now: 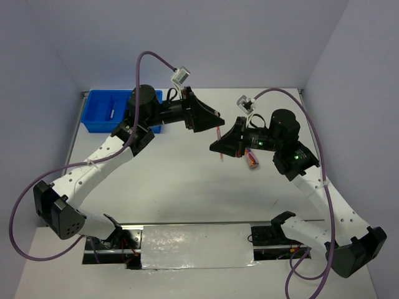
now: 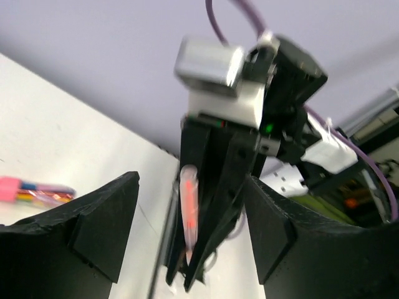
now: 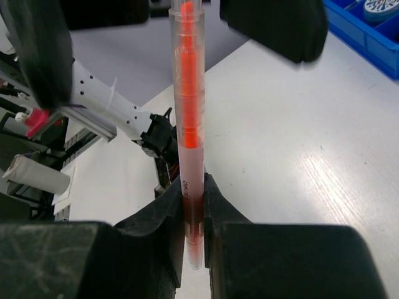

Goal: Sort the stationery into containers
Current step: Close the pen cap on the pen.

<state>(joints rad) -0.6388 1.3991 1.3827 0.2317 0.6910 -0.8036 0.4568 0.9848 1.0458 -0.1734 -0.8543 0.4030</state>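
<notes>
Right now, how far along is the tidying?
Done: a blue-white disc lies in the blue tray. In hand: the right jaws pinch the orange pen, the left jaws open near it. Left: that pen and the pink-capped tube on the table need traying.

White arms [image 1: 93, 167] — black joints [image 1: 146, 99], purple cables [image 1: 151, 53].

Pen [image 1: 219, 140] right of tray [image 1: 96, 123], above table [image 1: 187, 187].
</notes>
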